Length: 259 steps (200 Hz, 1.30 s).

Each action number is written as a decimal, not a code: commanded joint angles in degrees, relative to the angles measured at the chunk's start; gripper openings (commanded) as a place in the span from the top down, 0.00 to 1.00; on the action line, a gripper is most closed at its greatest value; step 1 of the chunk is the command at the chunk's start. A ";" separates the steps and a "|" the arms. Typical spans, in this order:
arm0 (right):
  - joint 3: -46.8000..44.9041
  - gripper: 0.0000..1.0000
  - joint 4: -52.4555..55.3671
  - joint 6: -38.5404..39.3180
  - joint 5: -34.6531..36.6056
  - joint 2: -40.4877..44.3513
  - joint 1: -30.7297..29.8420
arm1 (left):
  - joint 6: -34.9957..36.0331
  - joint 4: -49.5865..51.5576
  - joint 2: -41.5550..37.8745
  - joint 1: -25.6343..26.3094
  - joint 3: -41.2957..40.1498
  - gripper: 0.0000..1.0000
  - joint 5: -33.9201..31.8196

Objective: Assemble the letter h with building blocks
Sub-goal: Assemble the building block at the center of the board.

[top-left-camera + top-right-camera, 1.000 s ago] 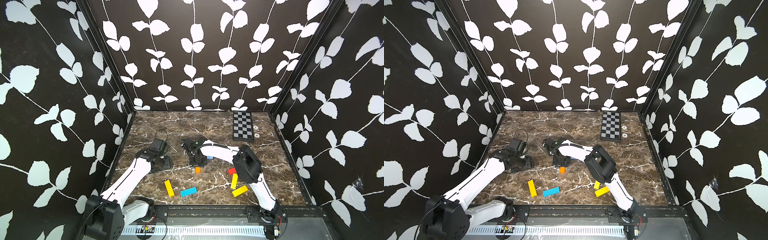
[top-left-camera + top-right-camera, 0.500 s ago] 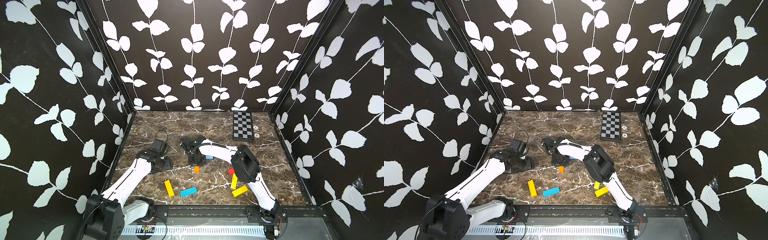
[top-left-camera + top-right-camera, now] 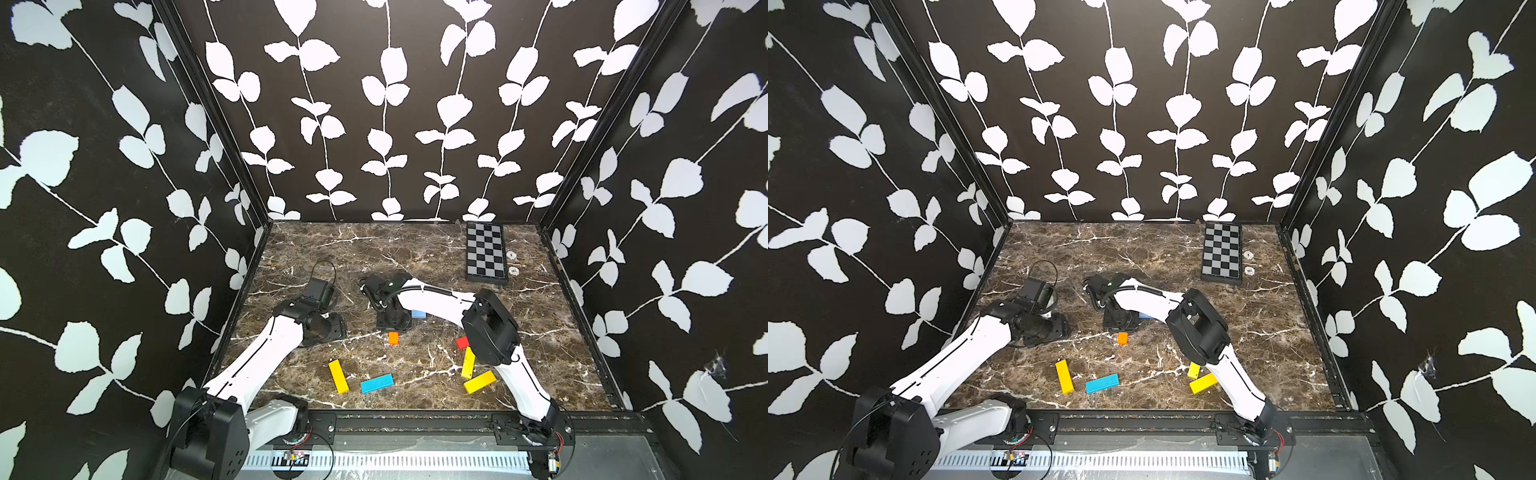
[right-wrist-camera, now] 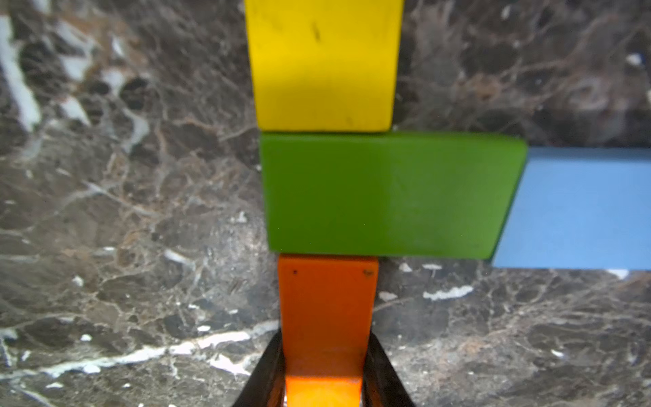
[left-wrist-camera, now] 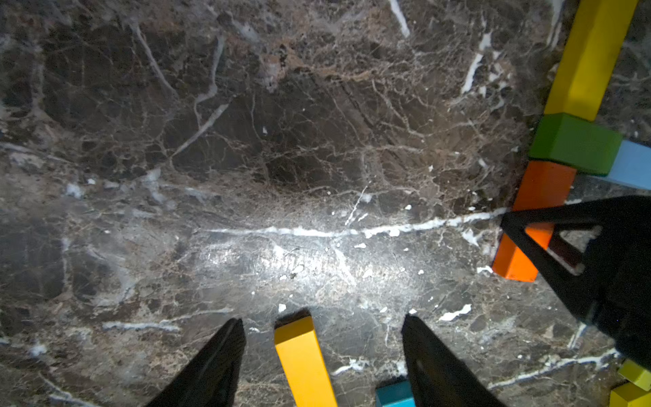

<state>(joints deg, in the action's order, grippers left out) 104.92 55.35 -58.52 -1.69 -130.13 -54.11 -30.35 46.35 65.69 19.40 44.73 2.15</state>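
- Right gripper [image 4: 324, 347] is clamped across the narrow sides of the short glossy orange block [image 4: 327, 299], whose far end butts against the short green block [image 4: 387, 193].
- A long yellow block [image 4: 322, 63] meets the green one's opposite side and a light blue block [image 4: 577, 208] touches its end: the h, mid-table.
- Left gripper [image 5: 322, 319] hangs spread wide, grasping nothing. A second yellow block [image 5: 303, 359] lies loose on the table, not between its fingers.
- These look rigid, light and slick, so I'd pinch the long sides at mid-length.
- In both top views the right arm's wrist covers most of the letter, and the red block [image 3: 462, 343] is half hidden.
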 commanded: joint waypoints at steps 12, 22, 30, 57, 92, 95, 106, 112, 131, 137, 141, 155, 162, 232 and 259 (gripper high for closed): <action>0.83 0.69 1.78 -1.38 1.82 -2.30 0.79 | 0.72 0.06 -0.13 -0.33 -0.74 0.27 0.21; 0.90 0.70 1.59 -1.32 1.76 -2.43 0.80 | 0.73 0.15 -0.26 -0.32 -0.69 0.27 0.23; 0.98 0.69 1.44 -1.27 1.70 -2.50 0.78 | 0.72 0.23 -0.32 -0.33 -0.67 0.27 0.30; 1.75 0.60 1.34 -0.13 0.28 -2.94 0.69 | 0.57 0.35 -0.41 -0.34 -0.62 0.27 0.17; 1.77 0.62 1.28 0.07 0.35 -2.59 0.41 | 0.29 0.33 -0.39 -0.33 -0.68 0.27 0.29; 1.82 0.63 1.25 0.07 0.34 -2.62 0.41 | 0.32 0.31 -0.43 -0.33 -0.66 0.27 0.35; 1.69 0.65 1.08 -0.08 0.08 -2.72 0.47 | 0.44 0.42 -0.49 -0.33 -0.45 0.27 0.31; 1.62 0.66 1.03 -0.25 -0.01 -2.85 0.41 | 0.46 0.50 -0.53 -0.33 -0.40 0.27 0.25; 1.51 0.68 0.71 -0.45 -0.49 -2.96 0.40 | 0.55 0.57 -0.74 -0.33 -0.37 0.27 0.24; 1.54 0.69 0.73 -0.54 -0.36 -3.03 0.35 | 0.55 0.59 -0.74 -0.33 -0.38 0.27 0.24; 1.63 0.69 0.89 -0.69 -0.41 -3.08 0.36 | 0.64 0.59 -0.76 -0.34 -0.36 0.27 0.30; 1.43 0.69 1.35 -1.20 0.22 -3.01 0.35 | 0.64 0.51 -0.79 -0.33 -0.39 0.27 0.42; 1.19 0.69 1.42 -1.41 0.75 -2.94 0.40 | 0.64 0.50 -0.72 -0.33 -0.36 0.27 0.43; 3.38 0.28 3.48 1.43 3.74 2.76 -0.78 | -2.75 2.92 -2.88 0.06 -1.03 0.26 0.05; 4.64 0.22 5.36 3.23 4.72 6.56 -1.59 | -8.65 8.00 -7.79 3.89 -1.73 0.23 -4.17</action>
<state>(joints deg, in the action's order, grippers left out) 106.69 56.75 -56.36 0.23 -129.88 -54.61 -33.52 48.10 62.61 20.47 44.01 1.41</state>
